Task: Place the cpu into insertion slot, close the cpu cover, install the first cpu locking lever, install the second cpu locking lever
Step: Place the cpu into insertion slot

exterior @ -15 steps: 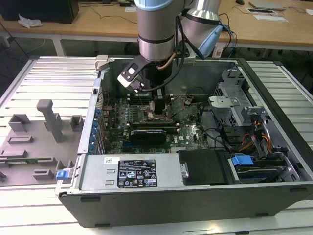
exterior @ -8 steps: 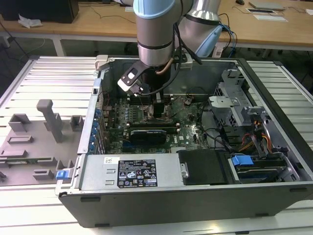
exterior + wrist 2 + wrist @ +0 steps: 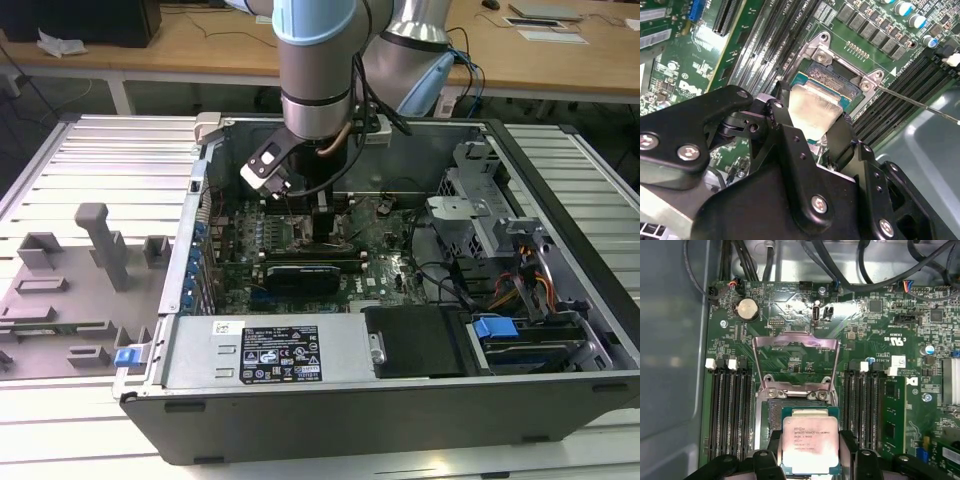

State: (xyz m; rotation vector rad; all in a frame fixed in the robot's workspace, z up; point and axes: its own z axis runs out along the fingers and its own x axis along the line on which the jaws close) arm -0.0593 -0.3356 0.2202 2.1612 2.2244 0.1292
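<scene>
My gripper [image 3: 325,222] reaches down into the open computer case over the green board. In both wrist views it is shut on the cpu [image 3: 810,442], a silvery square chip [image 3: 812,107] gripped on two opposite edges by the black fingers [image 3: 771,452]. The chip sits low over the insertion slot [image 3: 774,412], covering most of it; I cannot tell whether it touches. Part of the slot's contact field [image 3: 832,75] shows beyond the chip. The cpu cover [image 3: 796,342] stands swung open behind the slot. A thin locking lever [image 3: 920,104] sticks out to one side, unlatched.
Long black memory slots [image 3: 732,405] [image 3: 865,405] flank the socket. A coin battery [image 3: 746,309] and cables [image 3: 840,270] lie beyond the cover. In the exterior view, a black card [image 3: 305,275], power supply [image 3: 270,355] and drive cage [image 3: 490,220] surround the board; a grey fixture tray [image 3: 80,270] sits outside.
</scene>
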